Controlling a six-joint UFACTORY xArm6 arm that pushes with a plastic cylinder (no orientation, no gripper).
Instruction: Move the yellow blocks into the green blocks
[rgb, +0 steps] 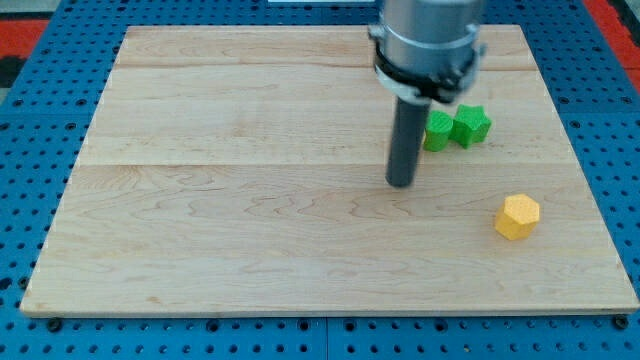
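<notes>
My tip (401, 184) rests on the wooden board (220, 200), just below and left of the green blocks. A round green block (438, 134) is partly hidden behind the rod, and a green star block (471, 124) touches it on the right. A yellow hexagon block (517, 216) lies alone at the view's lower right, well apart from the tip and the green blocks. The second yellow block is mostly hidden behind the rod; a sliver of it shows beside the round green block.
The arm's grey body (428, 40) covers the top right of the board, hiding the red and blue blocks seen there before. A blue pegboard (30, 150) surrounds the board.
</notes>
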